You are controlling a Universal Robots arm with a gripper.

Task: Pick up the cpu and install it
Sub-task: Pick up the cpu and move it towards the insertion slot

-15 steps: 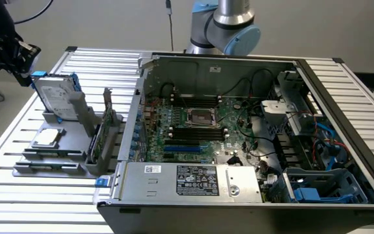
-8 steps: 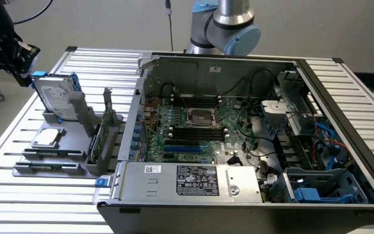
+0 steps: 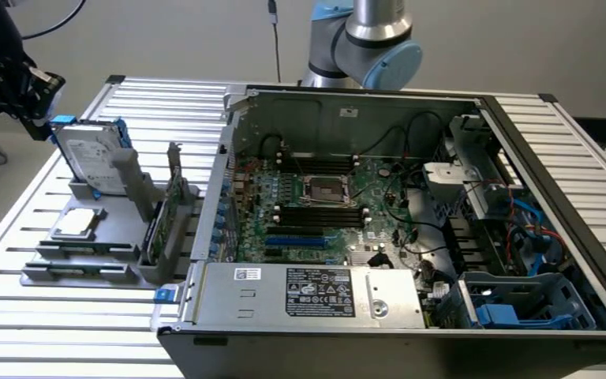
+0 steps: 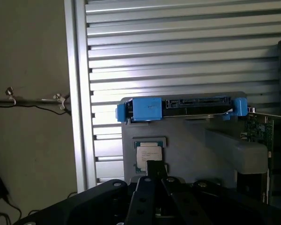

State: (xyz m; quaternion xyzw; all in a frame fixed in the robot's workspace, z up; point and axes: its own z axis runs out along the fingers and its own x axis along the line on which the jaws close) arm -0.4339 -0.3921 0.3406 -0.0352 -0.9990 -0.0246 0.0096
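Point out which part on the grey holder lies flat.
The cpu, the small silver square, lies flat. The hard drive with blue brackets and the green card both stand on edge.

Exterior cam: high, oblique look down across the slatted tabletop (image 3: 9,268) and the open PC case (image 3: 555,181), mid distance. Wrist cam: faces approx. straight down past the end effector (image 4: 154,174), much closer in. The 2 views share the hard drive (image 3: 91,158) (image 4: 187,105), cpu (image 3: 78,223) (image 4: 149,155) and grey holder (image 3: 72,272) (image 4: 187,150) at the exterior view's left.
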